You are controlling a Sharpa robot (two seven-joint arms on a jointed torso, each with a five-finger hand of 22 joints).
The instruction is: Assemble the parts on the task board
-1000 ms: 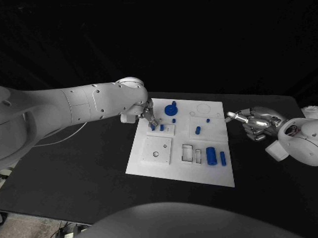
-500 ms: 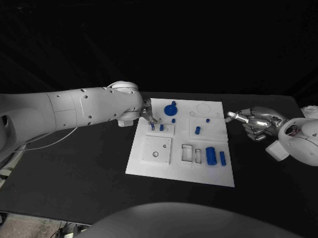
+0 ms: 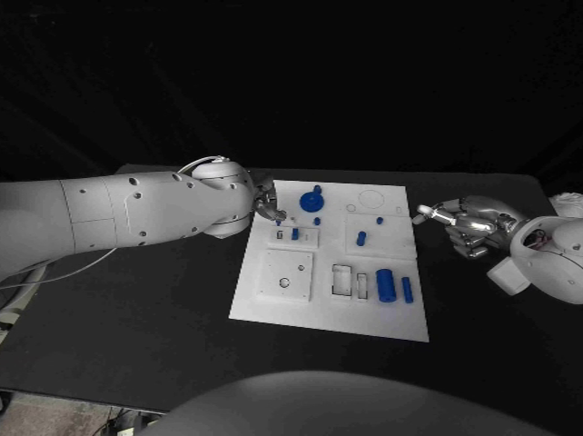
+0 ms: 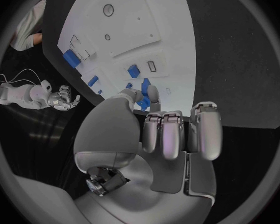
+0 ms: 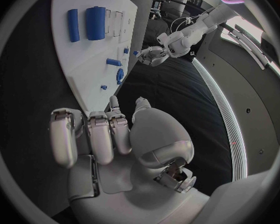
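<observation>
Left hand point(image 3: 268, 208) pinching small blue part point(image 4: 142, 100) above task board's point(image 3: 331, 300) far-left corner.

The left hand point(image 3: 273, 212) has lifted away from the small recessed block point(image 3: 296, 236) at the task board point(image 3: 338, 313)'s ten o'clock, carrying off a small blue part point(image 4: 142, 98) pinched in its fingertips; one blue peg point(image 3: 294, 233) now stands there.

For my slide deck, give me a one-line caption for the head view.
Left hand pinches a small blue part above the white task board; right hand waits beside it.
</observation>
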